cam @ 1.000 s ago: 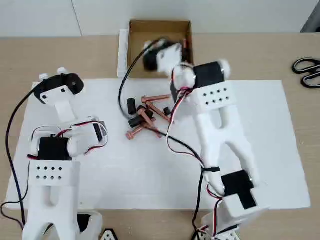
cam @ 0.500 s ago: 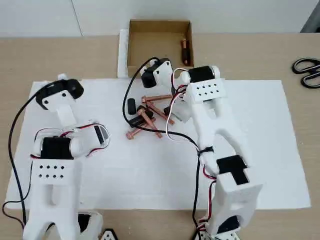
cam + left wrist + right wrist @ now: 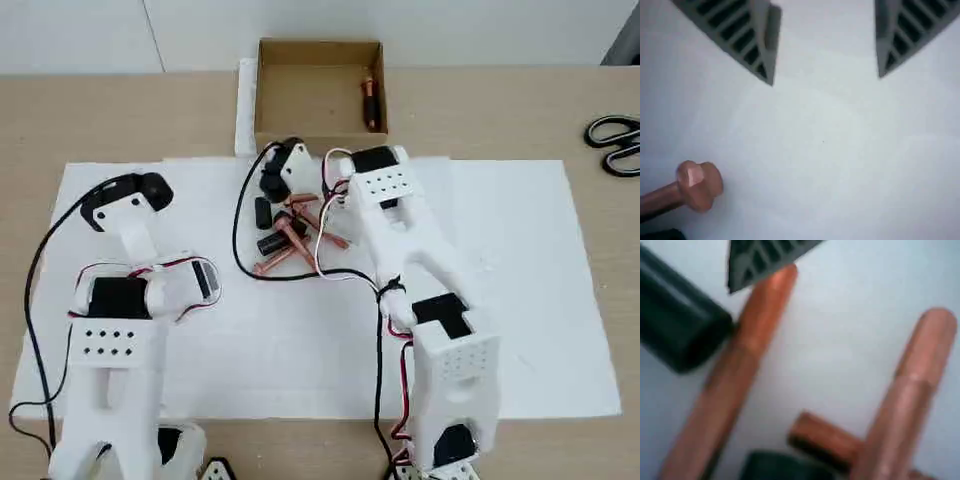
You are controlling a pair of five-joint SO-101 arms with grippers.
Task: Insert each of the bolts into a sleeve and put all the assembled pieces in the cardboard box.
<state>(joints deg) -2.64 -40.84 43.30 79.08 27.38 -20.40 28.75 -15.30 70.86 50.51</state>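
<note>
Over the white sheet point(image 3: 500, 300), at 9 o'clock of the pile: left tool point(image 3: 825, 77), wide open, holding nothing; one bolt point(image 3: 699, 185) lying near it. Right tool point(image 3: 274, 183), low over the bolts point(image 3: 297, 236) and black sleeves point(image 3: 263, 213); I cannot tell its state. At 12 o'clock: cardboard box point(image 3: 262, 95), one copper piece point(image 3: 369, 98) along its 3 o'clock wall.

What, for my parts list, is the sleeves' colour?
The sleeves are black, clearest in the right wrist view.

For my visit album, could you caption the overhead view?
Right arm's claw poised over a jumble of copper bolts and black sleeves on white paper, one copper piece in the cardboard box.
</note>
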